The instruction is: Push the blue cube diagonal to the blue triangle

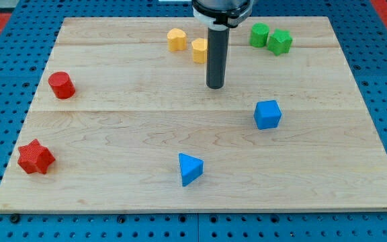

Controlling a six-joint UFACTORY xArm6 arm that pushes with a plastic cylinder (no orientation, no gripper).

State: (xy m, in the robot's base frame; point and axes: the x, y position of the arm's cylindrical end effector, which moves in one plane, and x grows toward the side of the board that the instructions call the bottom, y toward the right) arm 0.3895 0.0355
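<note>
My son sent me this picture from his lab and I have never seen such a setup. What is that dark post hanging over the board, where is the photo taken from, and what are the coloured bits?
The dark post is the end of a robot arm. It has no fingers and holds nothing; its lower end, the tip, slides over the wooden board and pushes blocks.

There is one camera, looking down at the board from the side at the view's bottom.

On the board lie small blocks: a blue cube to the right of and below the tip, not touching it, and a blue triangle near the bottom. At the top are two yellow blocks and two green blocks. At the left are a red cylinder and a red star.
</note>
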